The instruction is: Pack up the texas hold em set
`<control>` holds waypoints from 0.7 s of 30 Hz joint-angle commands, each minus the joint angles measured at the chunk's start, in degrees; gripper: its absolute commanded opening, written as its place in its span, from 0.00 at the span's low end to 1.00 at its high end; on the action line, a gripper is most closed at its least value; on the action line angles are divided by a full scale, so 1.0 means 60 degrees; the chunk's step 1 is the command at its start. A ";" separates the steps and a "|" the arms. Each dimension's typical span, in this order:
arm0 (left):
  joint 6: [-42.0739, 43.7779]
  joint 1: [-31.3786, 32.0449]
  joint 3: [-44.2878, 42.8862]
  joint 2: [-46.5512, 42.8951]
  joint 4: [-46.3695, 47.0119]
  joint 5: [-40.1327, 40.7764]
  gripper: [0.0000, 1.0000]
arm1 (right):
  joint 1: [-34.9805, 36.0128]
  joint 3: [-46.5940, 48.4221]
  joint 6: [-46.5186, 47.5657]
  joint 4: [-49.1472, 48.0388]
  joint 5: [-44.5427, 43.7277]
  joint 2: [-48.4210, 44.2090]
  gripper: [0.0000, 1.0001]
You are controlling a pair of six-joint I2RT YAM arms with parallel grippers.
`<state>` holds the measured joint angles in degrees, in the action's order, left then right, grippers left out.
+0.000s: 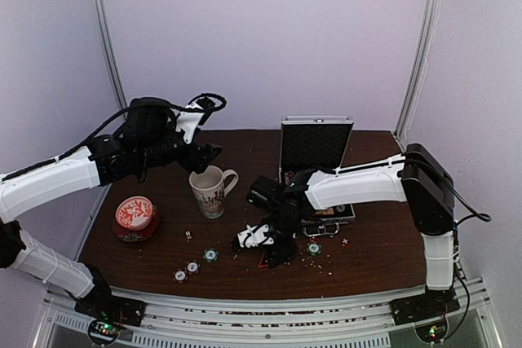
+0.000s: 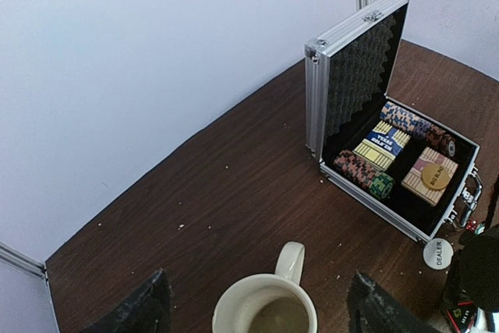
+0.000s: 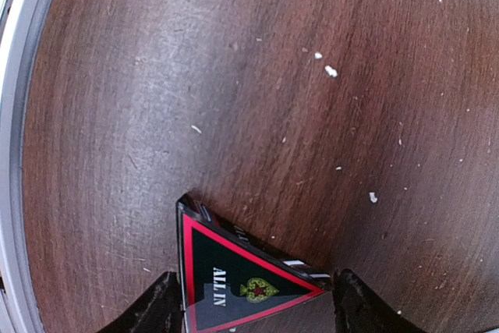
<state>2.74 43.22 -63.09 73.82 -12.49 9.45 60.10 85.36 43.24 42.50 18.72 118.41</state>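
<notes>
The silver briefcase stands open at the back right, lid upright. In the left wrist view, the briefcase holds rows of chips, the blue-yellow card box and a tan disc. The white dealer button lies in front of it. Loose chips lie near the front edge, and one chip lies by the case. My right gripper is low over the table, its fingers against both sides of a black-and-red triangular "ALL IN" marker, which is tilted. My left gripper is open, above the mug.
A white patterned mug stands left of centre, and it also shows in the left wrist view. A round red-and-white tin sits at the left. Tiny dice and crumbs dot the brown table. The front edge has a metal rail.
</notes>
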 commanded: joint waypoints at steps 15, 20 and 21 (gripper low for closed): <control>-0.0062 -0.0025 -0.0076 -0.0160 0.0222 0.0041 0.79 | 0.0086 0.0347 -0.0537 0.0221 -0.0263 0.0461 0.68; -0.0062 -0.0026 -0.0076 -0.0145 0.0222 0.0037 0.79 | 0.0086 0.0388 -0.0557 0.0297 -0.0276 0.0469 0.62; -0.0062 -0.0026 -0.0076 -0.0144 0.0225 0.0038 0.79 | 0.0084 0.0410 -0.0559 0.0332 -0.0267 0.0447 0.61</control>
<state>2.74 43.22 -63.09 73.82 -12.51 9.45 60.14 86.67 40.49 43.05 18.04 119.92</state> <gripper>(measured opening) 0.791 0.630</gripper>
